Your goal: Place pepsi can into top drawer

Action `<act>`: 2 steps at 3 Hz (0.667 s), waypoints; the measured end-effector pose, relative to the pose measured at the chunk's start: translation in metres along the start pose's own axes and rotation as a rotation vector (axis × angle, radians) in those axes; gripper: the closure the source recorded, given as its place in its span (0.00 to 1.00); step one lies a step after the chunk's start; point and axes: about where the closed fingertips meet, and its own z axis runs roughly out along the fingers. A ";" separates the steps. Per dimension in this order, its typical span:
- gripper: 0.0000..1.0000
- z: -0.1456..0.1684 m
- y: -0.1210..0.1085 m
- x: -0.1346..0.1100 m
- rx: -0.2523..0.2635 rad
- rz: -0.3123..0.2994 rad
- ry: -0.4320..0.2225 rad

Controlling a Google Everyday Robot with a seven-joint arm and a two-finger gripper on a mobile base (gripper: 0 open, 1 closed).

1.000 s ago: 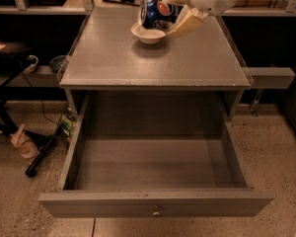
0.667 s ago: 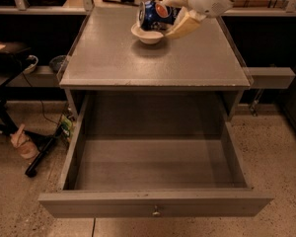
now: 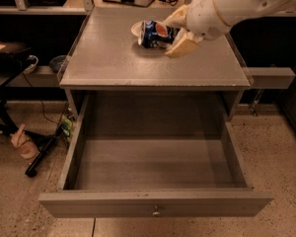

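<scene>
The pepsi can (image 3: 155,34) is dark blue with a red-white-blue logo and lies on its side, held above the grey cabinet top (image 3: 113,63). My gripper (image 3: 175,31) comes in from the upper right and is shut on the can, one cream finger (image 3: 183,44) below it and one above. The white bowl (image 3: 136,28) sits just behind the can, mostly hidden by it. The top drawer (image 3: 153,164) is pulled wide open below the cabinet top and is empty, with its brass knob (image 3: 156,212) on the front panel.
A shelf with cables and a black stand runs behind the cabinet. A dark stool (image 3: 5,58) and cords stand at the left. A black pole and a beige item (image 3: 22,144) lie on the speckled floor at the left.
My gripper has moved the can away from over the white bowl, forward and down over the cabinet top. The drawer has not moved.
</scene>
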 end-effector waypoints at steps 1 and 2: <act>1.00 0.008 0.023 0.011 -0.009 0.058 0.029; 1.00 0.013 0.040 0.020 -0.020 0.100 0.048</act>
